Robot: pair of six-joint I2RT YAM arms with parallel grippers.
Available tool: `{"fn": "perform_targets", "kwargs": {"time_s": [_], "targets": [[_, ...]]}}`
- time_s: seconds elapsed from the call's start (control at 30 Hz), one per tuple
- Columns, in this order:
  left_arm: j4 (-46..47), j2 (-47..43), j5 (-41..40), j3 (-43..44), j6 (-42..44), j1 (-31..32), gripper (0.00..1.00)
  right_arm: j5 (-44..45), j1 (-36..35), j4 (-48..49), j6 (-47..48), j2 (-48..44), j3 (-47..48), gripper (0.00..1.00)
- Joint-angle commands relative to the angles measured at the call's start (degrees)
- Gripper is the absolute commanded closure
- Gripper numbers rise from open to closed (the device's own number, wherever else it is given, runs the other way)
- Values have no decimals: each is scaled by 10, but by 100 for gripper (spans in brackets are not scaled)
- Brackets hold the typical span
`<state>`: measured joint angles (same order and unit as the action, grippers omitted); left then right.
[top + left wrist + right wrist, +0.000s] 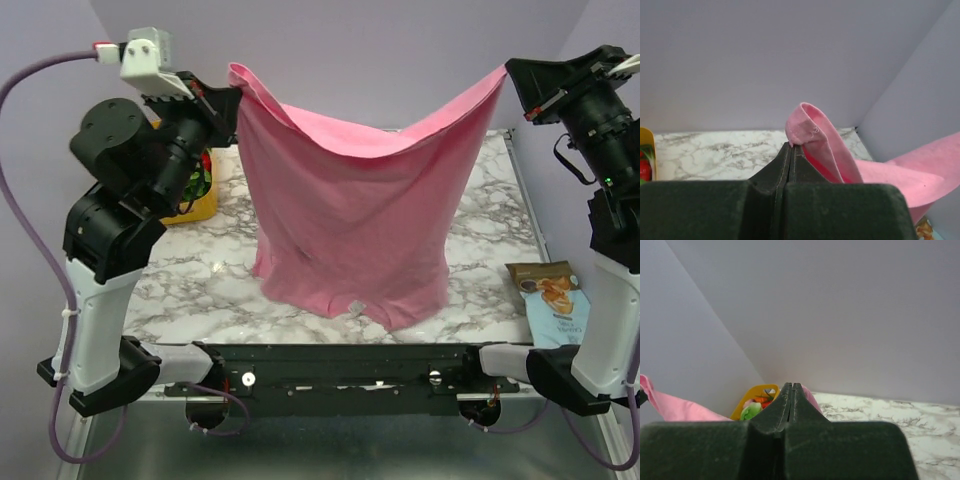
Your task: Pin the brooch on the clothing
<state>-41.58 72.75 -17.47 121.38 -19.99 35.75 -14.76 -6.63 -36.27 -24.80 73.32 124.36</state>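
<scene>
The left pincer (230, 92) and right pincer (510, 72) were each closed tight on the pink T-shirt (350, 200); lowering both evenly would lay it flat.

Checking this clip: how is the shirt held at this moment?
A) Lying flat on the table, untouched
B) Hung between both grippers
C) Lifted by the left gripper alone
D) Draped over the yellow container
B: the left gripper and the right gripper each pinch an upper corner of the shirt, which sags between them with its lower end down on the table.
</scene>
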Motion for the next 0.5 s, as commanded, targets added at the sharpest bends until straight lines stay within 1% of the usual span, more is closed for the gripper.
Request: {"fn": "perform_targets", "kwargs": {"time_s": [0.0, 0.1, 0.23, 0.3, 0.37, 0.47], "targets": [[-18, -9, -20, 60, 43, -1, 100, 35, 3, -15, 13, -19, 28, 99], [-16, -22, -14, 66, 49, -1, 100, 26, 3, -4, 10, -48, 3, 99], [-23, -45, 1, 49, 41, -1, 100, 13, 4, 24, 6, -104, -85, 99], [-32, -61, 9, 43, 34, -1, 100, 10, 4, 29, 7, -137, -105, 99], [-32, -87, 29, 20, 22, -1, 100, 8, 4, 28, 10, -167, -127, 99], [-23, -130, 34, -14, 5, -1, 100, 5, 4, 23, 13, -193, -138, 99]]}}
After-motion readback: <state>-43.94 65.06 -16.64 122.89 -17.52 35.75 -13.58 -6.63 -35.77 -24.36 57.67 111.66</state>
